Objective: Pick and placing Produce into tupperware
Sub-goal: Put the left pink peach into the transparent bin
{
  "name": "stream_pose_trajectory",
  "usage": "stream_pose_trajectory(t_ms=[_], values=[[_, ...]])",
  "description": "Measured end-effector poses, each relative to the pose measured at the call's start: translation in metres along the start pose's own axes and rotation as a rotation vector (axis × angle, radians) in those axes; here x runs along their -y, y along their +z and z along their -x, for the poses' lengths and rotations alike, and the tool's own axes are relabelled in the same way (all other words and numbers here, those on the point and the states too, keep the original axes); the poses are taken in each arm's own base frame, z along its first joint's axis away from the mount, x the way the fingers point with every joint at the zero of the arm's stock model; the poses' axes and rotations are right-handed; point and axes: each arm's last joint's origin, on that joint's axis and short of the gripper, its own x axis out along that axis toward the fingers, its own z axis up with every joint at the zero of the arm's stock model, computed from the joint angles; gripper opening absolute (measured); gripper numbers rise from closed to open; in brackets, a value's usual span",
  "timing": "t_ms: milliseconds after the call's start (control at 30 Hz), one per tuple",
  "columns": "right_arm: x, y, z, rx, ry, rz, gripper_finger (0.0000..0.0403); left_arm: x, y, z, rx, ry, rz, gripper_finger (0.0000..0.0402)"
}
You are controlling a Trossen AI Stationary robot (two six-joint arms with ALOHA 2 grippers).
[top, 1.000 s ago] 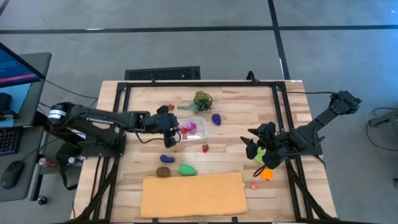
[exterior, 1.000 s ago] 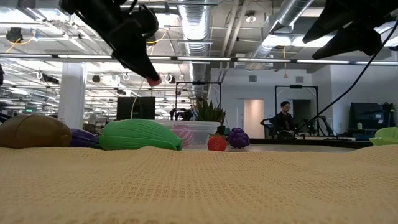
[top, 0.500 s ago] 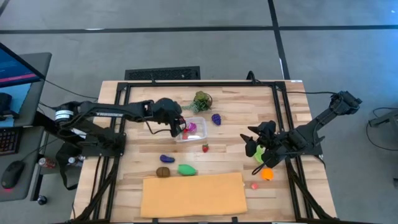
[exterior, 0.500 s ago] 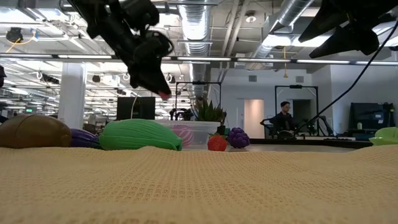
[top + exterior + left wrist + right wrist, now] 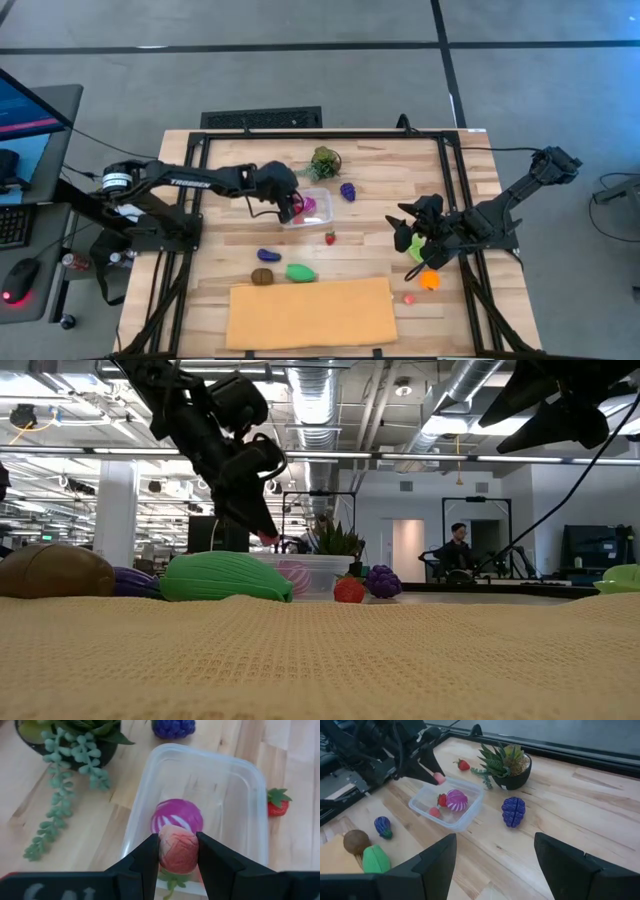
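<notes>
My left gripper (image 5: 291,207) hovers over the near-left part of the clear tupperware (image 5: 322,197), shut on a pink-peach produce piece (image 5: 177,852). Inside the tub (image 5: 470,813) lie a purple-and-white piece (image 5: 456,800), a strawberry (image 5: 441,800) and a small pink piece (image 5: 434,812). Purple grapes (image 5: 347,191) and a strawberry (image 5: 330,238) rest on the wood near the tub. My right gripper (image 5: 405,229) waits open at the table's right, above a lime-green piece (image 5: 417,248) and an orange piece (image 5: 430,281). My left gripper pinches the pink-peach piece (image 5: 178,851) by its two sides between the ends of its fingers (image 5: 148,854). The fingers slant down from the table's left (image 5: 262,530). The piece is lifted clear, just above the tub's inside.
A potted leafy plant (image 5: 324,162) stands just beyond the tub, with a strawberry (image 5: 276,173) beside it. A blue piece (image 5: 268,256), a brown piece (image 5: 262,277) and a green piece (image 5: 301,272) lie before the tan sheet (image 5: 310,312) at the near edge. A small pink piece (image 5: 409,298) lies near the right.
My left gripper, staying shut on the pink-peach piece, has moved toward the table's right and come down, from beside the tub's left end to just over its inside. The right arm has kept still.
</notes>
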Motion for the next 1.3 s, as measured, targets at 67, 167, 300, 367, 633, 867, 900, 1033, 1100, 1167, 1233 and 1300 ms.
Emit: stream_pose_trajectory(t_ms=[67, 167, 300, 367, 633, 867, 900, 1033, 1100, 1167, 1233, 1300], values=[[0.000, 0.000, 0.000, 0.000, 0.000, 0.000, 0.0260, -0.003, 0.000, 0.000, -0.004, 0.008, 0.004, 0.0112], [0.000, 0.000, 0.000, 0.000, -0.001, 0.000, 0.0260, -0.007, -0.003, 0.000, -0.038, 0.023, 0.014, 0.0112], [0.001, 0.001, -0.001, 0.002, -0.009, -0.005, 0.0260, -0.013, -0.007, 0.001, -0.080, 0.041, 0.028, 0.0116], [0.001, 0.001, -0.002, 0.002, -0.010, -0.006, 0.0260, -0.014, -0.007, 0.001, -0.086, 0.047, 0.031, 0.0118], [0.001, 0.002, -0.003, 0.001, -0.019, -0.012, 0.0260, -0.014, -0.007, 0.001, -0.087, 0.047, 0.031, 0.0119], [0.001, 0.002, -0.003, 0.001, -0.019, -0.011, 0.0260, -0.014, -0.007, 0.001, -0.089, 0.029, 0.020, 0.0119], [0.001, 0.002, -0.003, 0.001, -0.018, -0.012, 0.0260, -0.014, -0.007, 0.001, -0.089, 0.026, 0.019, 0.0119], [0.001, 0.002, -0.003, 0.001, -0.018, -0.012, 0.0260, -0.013, -0.007, 0.001, -0.090, 0.019, 0.019, 0.0119], [0.001, 0.002, -0.003, 0.001, -0.018, -0.012, 0.0260, -0.013, -0.007, 0.001, -0.090, 0.019, 0.018, 0.0119], [0.001, 0.002, -0.003, 0.001, -0.019, -0.011, 0.0260, -0.013, -0.007, 0.001, -0.090, 0.019, 0.018, 0.0119], [0.001, 0.002, -0.003, 0.001, -0.018, -0.012, 0.0260, -0.013, -0.007, 0.001, -0.090, 0.019, 0.018, 0.0119], [0.001, 0.002, -0.003, 0.001, -0.018, -0.012, 0.0260, -0.013, -0.007, 0.001, -0.090, 0.016, 0.018, 0.0119]])
